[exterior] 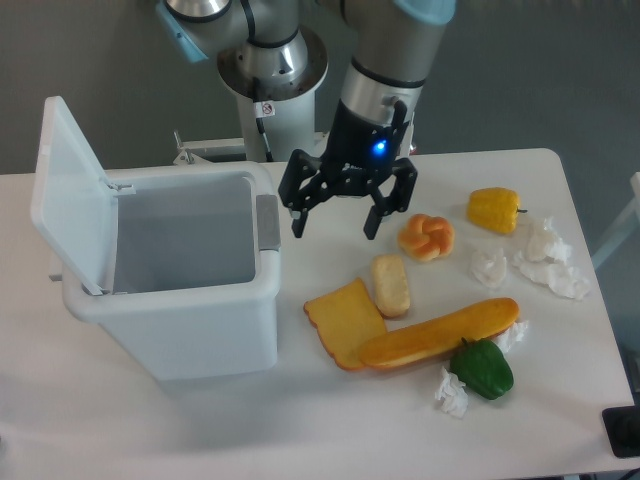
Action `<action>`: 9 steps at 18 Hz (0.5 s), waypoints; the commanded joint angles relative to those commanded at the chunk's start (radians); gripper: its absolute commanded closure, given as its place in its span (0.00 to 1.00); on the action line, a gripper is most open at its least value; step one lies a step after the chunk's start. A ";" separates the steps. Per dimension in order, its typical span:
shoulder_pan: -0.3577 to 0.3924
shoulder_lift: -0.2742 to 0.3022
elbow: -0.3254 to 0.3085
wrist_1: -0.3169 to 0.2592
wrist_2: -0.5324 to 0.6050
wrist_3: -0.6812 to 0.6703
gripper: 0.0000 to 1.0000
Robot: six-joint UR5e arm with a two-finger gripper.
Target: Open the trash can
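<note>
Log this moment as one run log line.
task: open trash can | lid: up, open | claw: open, empty, right of can

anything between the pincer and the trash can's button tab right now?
Nothing. In the fixed camera view, only bare white table shows between the open pincer and the grey button tab on the trash can.

Single arm descends from top of view, wrist section tilted slightly and pointing down toward the table. Gripper [335,221] hangs in the air, touching nothing. Both black fingers spread wide apart, tips aimed downward, nothing between them. Blue indicator light lit on the gripper body (just above the finger linkages).
</note>
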 joint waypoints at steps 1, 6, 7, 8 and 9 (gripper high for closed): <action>0.000 0.000 0.003 0.000 0.003 0.020 0.00; 0.022 0.002 0.009 0.002 0.067 0.167 0.00; 0.022 -0.002 0.009 0.002 0.101 0.207 0.00; 0.020 -0.003 0.009 0.002 0.132 0.244 0.00; 0.020 -0.005 0.011 0.002 0.156 0.282 0.00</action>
